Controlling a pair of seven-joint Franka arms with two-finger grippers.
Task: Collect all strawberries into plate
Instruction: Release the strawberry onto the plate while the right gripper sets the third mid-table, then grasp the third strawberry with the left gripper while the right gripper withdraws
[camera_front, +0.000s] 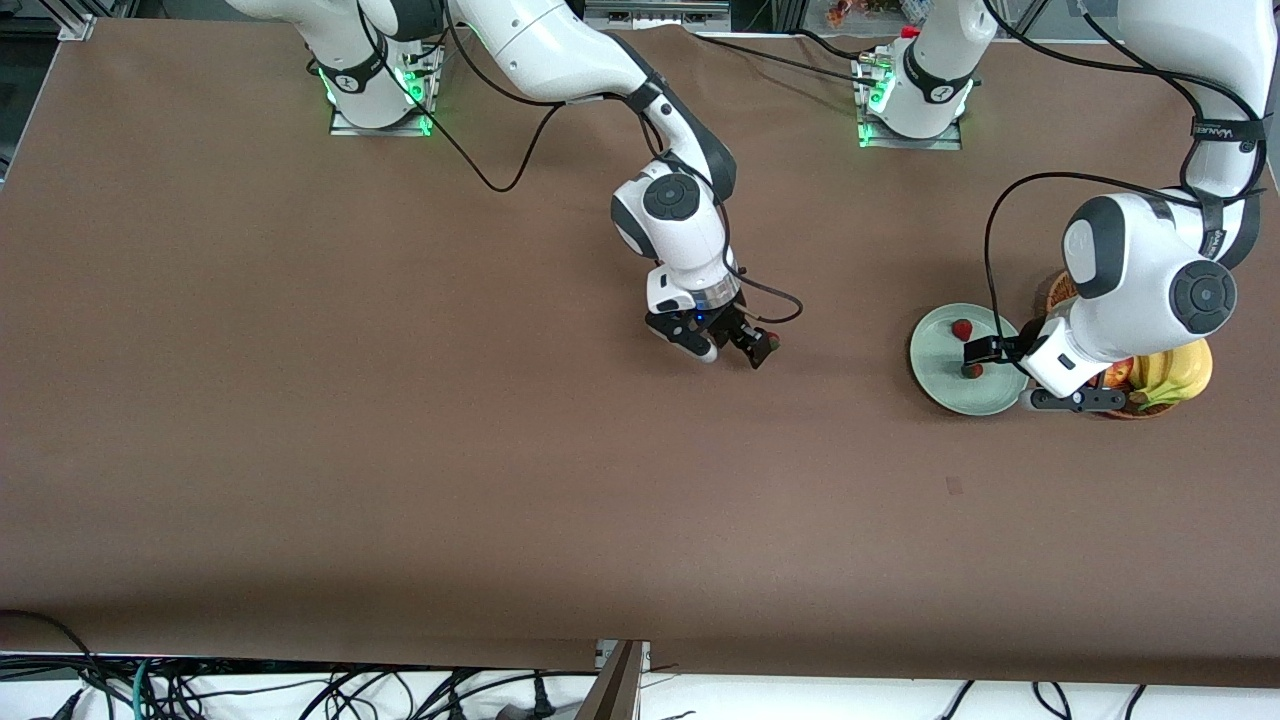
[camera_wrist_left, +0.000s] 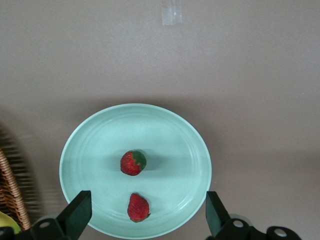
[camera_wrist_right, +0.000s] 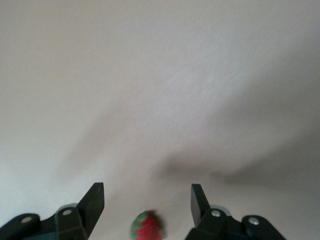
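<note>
The pale mint-green plate (camera_front: 940, 385) lies toward the left arm's end of the table and holds two strawberries (camera_front: 961, 329) (camera_front: 972, 370). In the left wrist view the plate (camera_wrist_left: 175, 140) shows both berries (camera_wrist_left: 133, 163) (camera_wrist_left: 138, 207). My left gripper (camera_front: 1010, 372) hangs over the plate's edge beside the basket, open and empty (camera_wrist_left: 147, 200). The third strawberry (camera_front: 772, 340) lies on the table near the middle. My right gripper (camera_front: 732, 348) is low over it, open, with the berry (camera_wrist_right: 146, 227) below its fingers (camera_wrist_right: 147, 192), not gripped.
A brown wicker basket (camera_front: 1058, 290) with bananas (camera_front: 1175, 375) and other fruit stands beside the plate, mostly under the left arm; its rim shows in the left wrist view (camera_wrist_left: 10, 195). A small tape mark (camera_front: 954, 486) lies nearer the front camera than the plate.
</note>
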